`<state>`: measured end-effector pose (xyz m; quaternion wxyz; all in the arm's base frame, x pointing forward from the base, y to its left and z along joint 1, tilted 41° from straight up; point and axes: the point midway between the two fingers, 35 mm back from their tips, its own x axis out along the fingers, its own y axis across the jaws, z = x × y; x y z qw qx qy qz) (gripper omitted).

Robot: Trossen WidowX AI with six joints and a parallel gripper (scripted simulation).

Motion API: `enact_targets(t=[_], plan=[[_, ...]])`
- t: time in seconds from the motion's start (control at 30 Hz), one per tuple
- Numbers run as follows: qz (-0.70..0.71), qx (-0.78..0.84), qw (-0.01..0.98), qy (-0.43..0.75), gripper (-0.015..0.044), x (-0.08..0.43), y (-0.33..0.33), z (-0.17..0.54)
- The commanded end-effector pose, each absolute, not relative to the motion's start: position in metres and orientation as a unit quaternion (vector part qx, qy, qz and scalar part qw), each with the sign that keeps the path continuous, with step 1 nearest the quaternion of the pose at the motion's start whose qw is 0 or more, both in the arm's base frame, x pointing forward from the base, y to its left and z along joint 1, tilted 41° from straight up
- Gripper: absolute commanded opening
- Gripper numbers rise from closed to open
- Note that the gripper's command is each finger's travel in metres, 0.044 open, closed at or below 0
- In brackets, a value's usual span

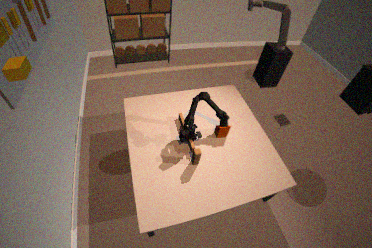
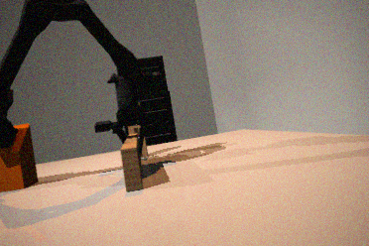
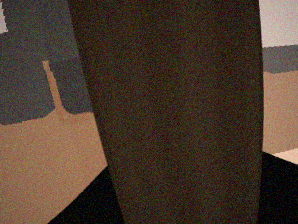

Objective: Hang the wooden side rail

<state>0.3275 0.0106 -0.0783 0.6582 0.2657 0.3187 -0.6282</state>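
The wooden rail point(image 1: 181, 117) runs from beyond my gripper toward the post; its shaded wood fills the middle of the wrist view point(image 3: 175, 100). The upright wooden post point(image 1: 196, 157) stands on the table. My gripper point(image 1: 188, 137) point(image 2: 128, 129) point(image 3: 170, 149) points down, shut on the rail's middle stretch, with dark fingers at both lower corners of the wrist view. The rail's near end is close to the post, behind it in the exterior view. The hooks, pins and slot cannot be made out, nor whether the hooks are seated. Contact between the far end and table is unclear.
The arm's orange base point(image 1: 222, 131) point(image 2: 17, 159) stands on the pale table point(image 1: 240, 168) point(image 2: 278, 191), to the right of the rail in the top view. A shelf point(image 1: 137, 13) with boxes and another arm on a black pedestal point(image 1: 272, 64) stand beyond the table.
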Motion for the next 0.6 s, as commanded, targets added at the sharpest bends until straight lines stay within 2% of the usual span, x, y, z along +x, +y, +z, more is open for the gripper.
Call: enact_targets(t=[0.0, 0.57], plan=[[-0.622, 0.271, 0.663, 0.316, 0.0000, 0.3309, 0.0161, -0.0732], [-0.622, 0.271, 0.663, 0.317, 0.0000, 0.3308, 0.0180, -0.0710]])
